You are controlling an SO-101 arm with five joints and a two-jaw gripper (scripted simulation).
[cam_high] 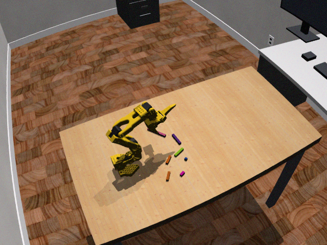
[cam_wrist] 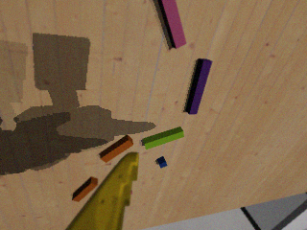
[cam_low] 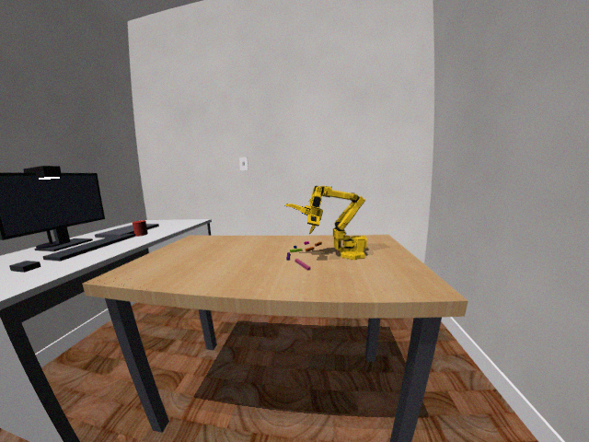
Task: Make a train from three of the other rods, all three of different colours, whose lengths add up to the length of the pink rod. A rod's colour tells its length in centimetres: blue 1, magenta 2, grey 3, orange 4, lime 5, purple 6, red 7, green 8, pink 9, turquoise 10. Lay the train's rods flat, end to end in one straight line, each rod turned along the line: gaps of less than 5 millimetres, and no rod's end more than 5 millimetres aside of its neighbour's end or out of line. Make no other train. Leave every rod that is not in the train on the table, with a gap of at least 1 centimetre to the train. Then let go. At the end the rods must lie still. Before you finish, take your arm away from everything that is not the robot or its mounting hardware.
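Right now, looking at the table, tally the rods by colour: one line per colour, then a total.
Pink rod: 1
Purple rod: 1
Lime rod: 1
Blue rod: 1
Magenta rod: 1
Orange rods: 2
Total: 7

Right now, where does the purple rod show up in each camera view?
Top: purple rod at mid-table, right of the pink rod.
Exterior: small, at the cluster's left edge, just behind and left of the pink rod.
Wrist: upper right, below the pink rod.
Shared landmark: the pink rod beside it.
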